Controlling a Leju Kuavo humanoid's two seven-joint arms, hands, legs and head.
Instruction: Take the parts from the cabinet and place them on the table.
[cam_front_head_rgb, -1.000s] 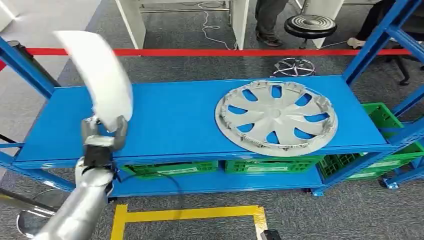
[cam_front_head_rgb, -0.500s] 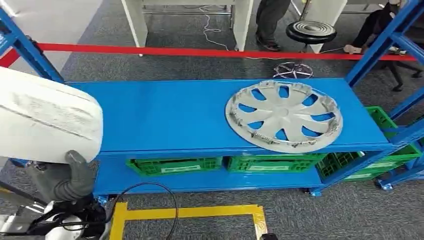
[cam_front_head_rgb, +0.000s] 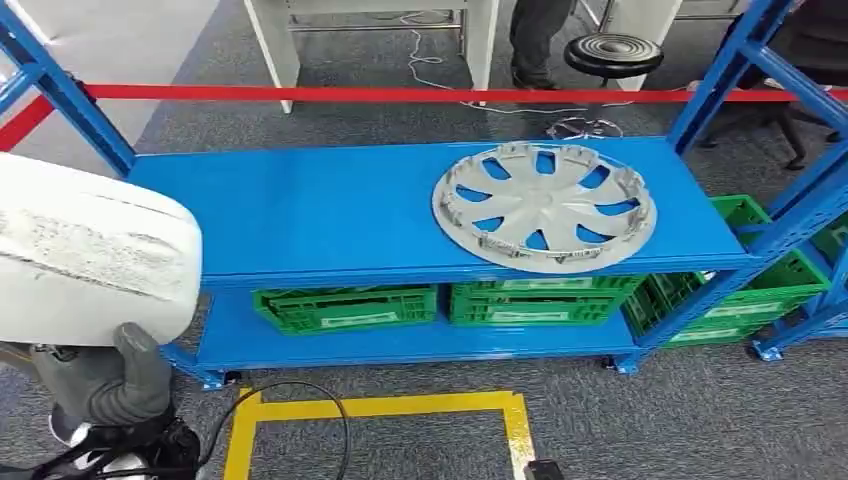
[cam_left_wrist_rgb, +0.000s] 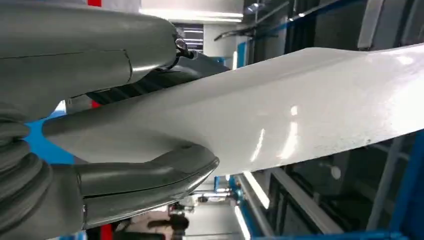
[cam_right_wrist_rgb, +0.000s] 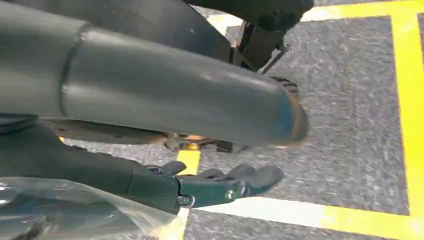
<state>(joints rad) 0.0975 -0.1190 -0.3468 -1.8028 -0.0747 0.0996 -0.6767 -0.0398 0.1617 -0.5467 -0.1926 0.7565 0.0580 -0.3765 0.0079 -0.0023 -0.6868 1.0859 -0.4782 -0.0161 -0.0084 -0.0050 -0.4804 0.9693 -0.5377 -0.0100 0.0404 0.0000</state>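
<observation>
A large white curved panel (cam_front_head_rgb: 90, 250) fills the near left of the head view, off the shelf. My left hand (cam_front_head_rgb: 110, 375) grips it from below at its lower edge. In the left wrist view the thumb (cam_left_wrist_rgb: 150, 180) presses under the white panel (cam_left_wrist_rgb: 300, 115) and the fingers clamp it from the other side. A silver hubcap (cam_front_head_rgb: 545, 205) lies flat on the right half of the blue shelf (cam_front_head_rgb: 320, 210). My right hand (cam_right_wrist_rgb: 165, 115) hangs over the floor with its fingers (cam_right_wrist_rgb: 225, 185) stretched out and nothing in them.
Green crates (cam_front_head_rgb: 345, 307) stand on the lower shelf and at the right (cam_front_head_rgb: 740, 300). Blue uprights (cam_front_head_rgb: 60, 90) frame the rack. Yellow floor tape (cam_front_head_rgb: 380, 405) marks a box in front. Behind red tape (cam_front_head_rgb: 400, 95) are a stool (cam_front_head_rgb: 612, 52) and a person's legs (cam_front_head_rgb: 535, 40).
My left hand swung the white panel from upright over the shelf's left end down and left, close to the camera. The head view has also shifted a little.
</observation>
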